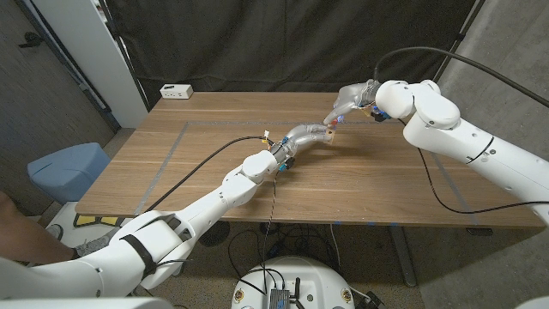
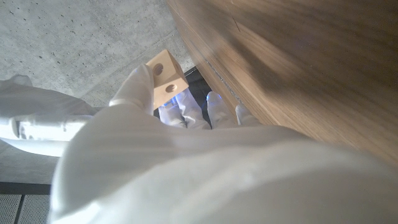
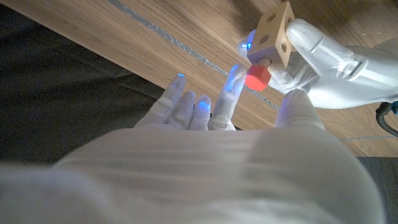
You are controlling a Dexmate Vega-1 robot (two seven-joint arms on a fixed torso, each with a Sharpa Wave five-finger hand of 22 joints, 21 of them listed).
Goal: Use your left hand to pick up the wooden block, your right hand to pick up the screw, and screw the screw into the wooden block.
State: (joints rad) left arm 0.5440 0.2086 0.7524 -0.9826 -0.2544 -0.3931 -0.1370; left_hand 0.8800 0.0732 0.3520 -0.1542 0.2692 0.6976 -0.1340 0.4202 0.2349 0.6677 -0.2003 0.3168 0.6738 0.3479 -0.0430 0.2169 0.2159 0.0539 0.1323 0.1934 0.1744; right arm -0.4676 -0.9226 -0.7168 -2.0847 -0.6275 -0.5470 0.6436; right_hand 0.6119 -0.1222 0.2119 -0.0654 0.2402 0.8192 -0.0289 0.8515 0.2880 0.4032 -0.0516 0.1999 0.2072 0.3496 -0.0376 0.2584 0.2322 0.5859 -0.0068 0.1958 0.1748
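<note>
I am holding the wooden block [image 1: 329, 134] in my left hand [image 1: 306, 136], lifted above the table [image 1: 171, 163] toward its far middle, with my left arm stretched out from the near left corner. Along the back of that hand, my fingers [image 2: 140, 84] are closing around the block [image 2: 165, 76], and two round holes are showing on its pale faces. My right hand [image 1: 350, 101] is reaching in from the far right to meet it, the two hands almost touching over the wood. From my right wrist, the screw [image 3: 257, 76] with its red head is sitting against one face of the block [image 3: 274, 33], its shaft going into a hole there. My right thumb and one finger [image 3: 229, 93] are closing in on either side of the red head; whether they are actually pinching it I cannot tell, while the other fingers are spreading loosely. A white power strip [image 1: 177, 90] is lying at the far left corner of the table.
</note>
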